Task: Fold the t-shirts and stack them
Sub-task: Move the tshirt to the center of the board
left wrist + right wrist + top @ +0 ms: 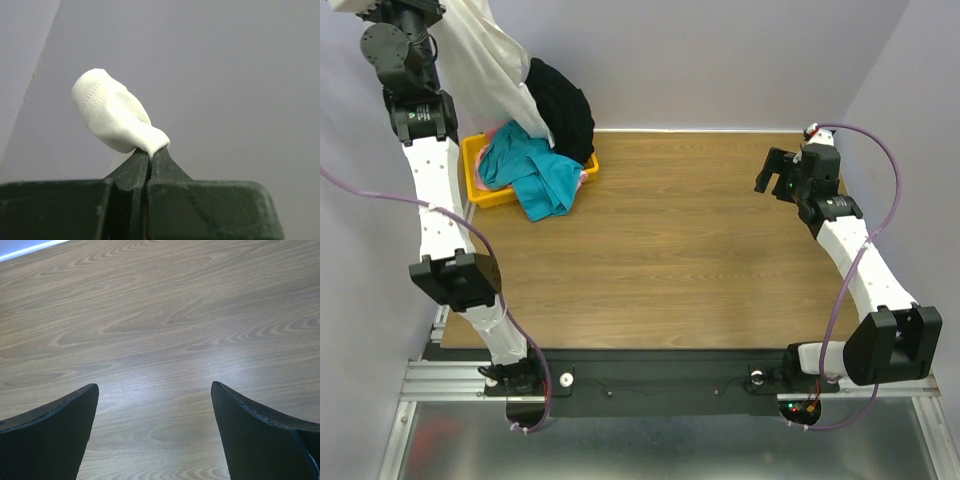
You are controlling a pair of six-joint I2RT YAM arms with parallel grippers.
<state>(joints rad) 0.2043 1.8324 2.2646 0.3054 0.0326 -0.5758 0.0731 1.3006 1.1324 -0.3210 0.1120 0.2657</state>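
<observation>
left gripper (151, 153) clenched on the white t-shirt (112, 117) — right gripper (154, 385) spread wide over the table (150, 305)

A wooden table (700, 260) with brown, streaked grain fills the middle of the scene; from close above, its surface (165, 315) shows a soft pale sheen. A yellow plastic bin (472, 172) sits at the table's far left corner, set at a slant to the table's edges. A pale grey wall (720, 60) rises behind the table's far edge, and another (925, 70) stands along the table's right side. A black bar (660, 380) runs along the table's near edge, with a silver slotted rail (440, 385) at its left end and dull sheet metal (650, 450) below.
</observation>
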